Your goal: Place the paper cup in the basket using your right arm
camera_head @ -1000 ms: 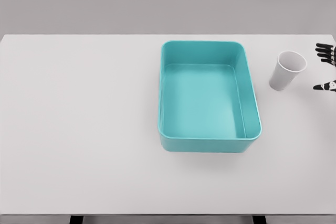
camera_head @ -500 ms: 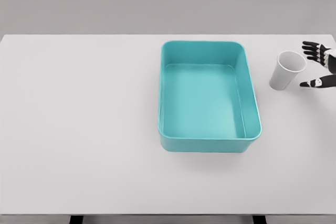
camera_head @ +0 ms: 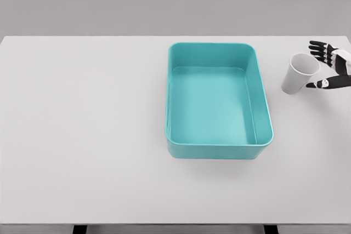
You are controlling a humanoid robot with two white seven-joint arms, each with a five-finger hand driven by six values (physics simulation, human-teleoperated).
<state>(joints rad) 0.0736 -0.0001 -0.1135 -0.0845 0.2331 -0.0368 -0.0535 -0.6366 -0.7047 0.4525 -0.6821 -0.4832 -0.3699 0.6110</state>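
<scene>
Reaching step: right hand [camera_head: 332,67] spread, empty, just beside paper cup [camera_head: 299,73]. You next wrap fingers round cup, lift toward basket [camera_head: 263,102].

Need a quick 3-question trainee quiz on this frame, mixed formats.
1. True or false: the cup lies inside the basket.
2. The right robot hand is: A) gripping the cup, B) open beside the cup, C) over the basket.
3. Fill in: the cup stands on the table to the ____ of the basket, as seen in the picture.

Key: 1 false; 2 B; 3 right.
</scene>
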